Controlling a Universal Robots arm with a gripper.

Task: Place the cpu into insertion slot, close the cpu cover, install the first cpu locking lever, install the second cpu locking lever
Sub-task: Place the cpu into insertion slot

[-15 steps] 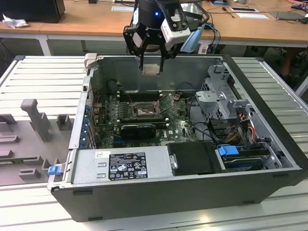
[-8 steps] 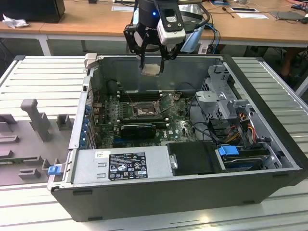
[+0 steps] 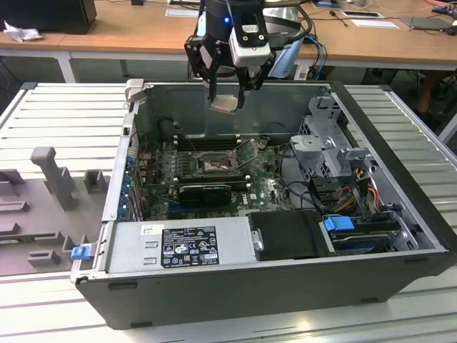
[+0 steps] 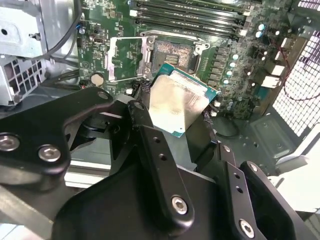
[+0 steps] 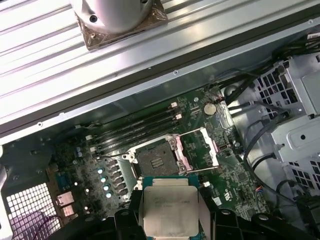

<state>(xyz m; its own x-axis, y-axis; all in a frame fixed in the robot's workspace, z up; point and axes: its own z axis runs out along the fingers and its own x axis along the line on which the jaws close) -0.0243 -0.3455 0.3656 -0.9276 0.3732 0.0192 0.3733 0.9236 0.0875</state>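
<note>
Exterior view: gripper point(image 3: 227, 98) is clamping the cpu point(image 3: 225, 105) by its side edges, insertion slot point(image 3: 212, 166) at its 6 o'clock; prob. light, stiff, fragile underneath.

cpu point(image 5: 170, 212): silver-grey top, green edge | circuit board point(image 5: 235, 175): green

A lab workshop: opened computer case point(image 3: 285, 286) on a slatted metal bench point(image 3: 64, 107) (wooden desks point(image 3: 128, 25) behind).
</note>
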